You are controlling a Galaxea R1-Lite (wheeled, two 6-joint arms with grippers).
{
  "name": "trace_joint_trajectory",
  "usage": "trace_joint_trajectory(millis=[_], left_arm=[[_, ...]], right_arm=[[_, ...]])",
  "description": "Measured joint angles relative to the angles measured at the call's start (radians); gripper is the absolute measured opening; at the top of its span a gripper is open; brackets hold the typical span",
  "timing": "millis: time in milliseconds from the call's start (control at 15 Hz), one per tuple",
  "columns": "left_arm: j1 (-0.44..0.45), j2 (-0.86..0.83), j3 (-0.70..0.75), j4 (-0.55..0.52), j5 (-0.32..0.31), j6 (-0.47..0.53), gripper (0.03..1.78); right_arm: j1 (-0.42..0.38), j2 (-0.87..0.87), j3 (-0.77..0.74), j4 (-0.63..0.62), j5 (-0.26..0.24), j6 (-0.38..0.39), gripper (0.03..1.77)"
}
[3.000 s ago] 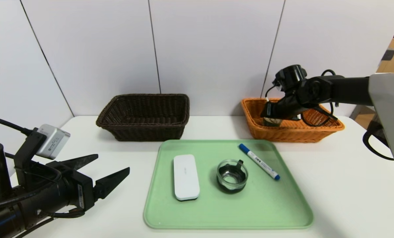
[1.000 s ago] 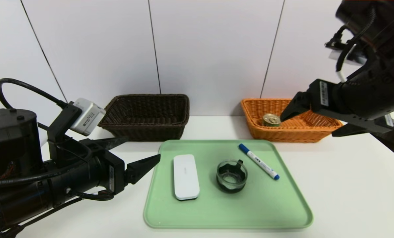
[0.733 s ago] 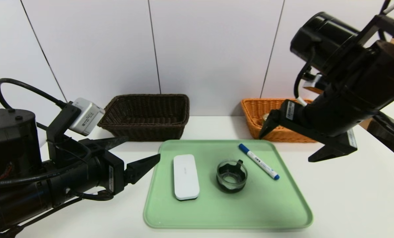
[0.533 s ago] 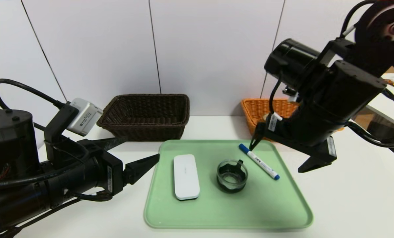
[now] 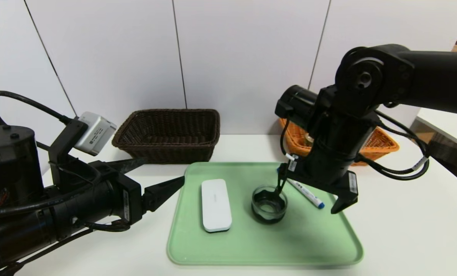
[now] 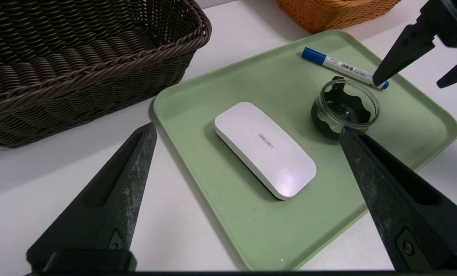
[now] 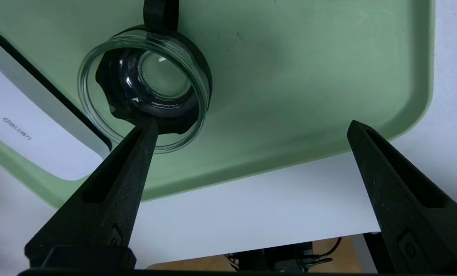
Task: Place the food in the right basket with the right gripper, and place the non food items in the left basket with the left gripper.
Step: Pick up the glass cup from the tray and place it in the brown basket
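Our left gripper [image 5: 153,178] hangs wide open and empty at the near-left edge of the green tray [image 5: 328,249]. The white case [image 5: 215,205] lies just ahead of its tips, between the line of the 2 jaws, its long axis running diagonally away from them in the left wrist view. The glass jar [image 5: 268,204] sits beyond the case, and the marker [image 5: 303,190] farther still. Our right gripper [image 5: 308,193] is also spread wide with nothing in it, poised over the jar and marker, 1 finger tip at the jar's rim. We judge it is going for the jar, though these 3 items belong to the left arm. The left basket [image 5: 167,134] stands behind and to the side of the left gripper, with open table between. The can is hidden behind the right arm, so we cannot confirm it in the right basket [image 5: 382,143].
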Motion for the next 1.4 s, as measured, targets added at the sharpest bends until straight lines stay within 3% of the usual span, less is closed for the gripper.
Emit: trace_joint_trajectory(millis=[1400], left_arm=[[0.001,-0.007,0.005,0.001,-0.003,-0.001,1.69]], right_arm=[[0.018,0.133,-0.003,-0.040,0.004,0.030,1.70]])
